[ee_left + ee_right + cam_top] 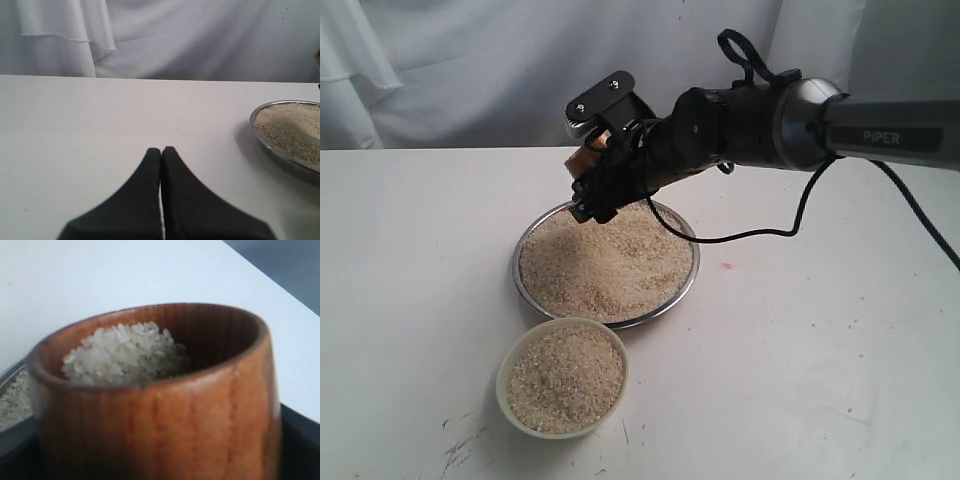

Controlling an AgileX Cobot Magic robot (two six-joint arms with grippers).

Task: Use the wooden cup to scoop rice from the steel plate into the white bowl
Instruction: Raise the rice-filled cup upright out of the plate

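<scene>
Right jaws: the right gripper (597,182) is clamped on the wooden cup (160,405), jaws set wide around its barrel. Left jaws: the left gripper (161,155) is pressed closed on nothing, high over the bare counter (820,350) and well apart from the work.

Nearest: the white bowl (503,392) stands on the counter just in front of the steel plate (665,310). It already holds grain close to its rim. Judgement: little room is left, so the pour needs care.

Middle: the plate carries a broad bed of rice (610,265), mounded toward its far side.

Beyond: the cup hangs above the plate's far-left edge, clear of the bed. The right wrist view shows it loaded, the grains heaped to one side and lying below the lip on the other. Its exact tilt cannot be read from the exterior view. A black cable (790,225) loops from the arm down across the plate's far rim.

Farthest: white cloth (470,70) behind the counter.

Step in hand, as judged: carry the load to the bowl. Recommendations:
- Keep the mouth upward during travel.
- Route the cup over the plate, so that any spill falls back onto the bed.
- Stop low over the bowl's centre.
- Tip slowly, to prevent overflow onto the counter.
- Watch that the cable does not drag through the grain.
</scene>
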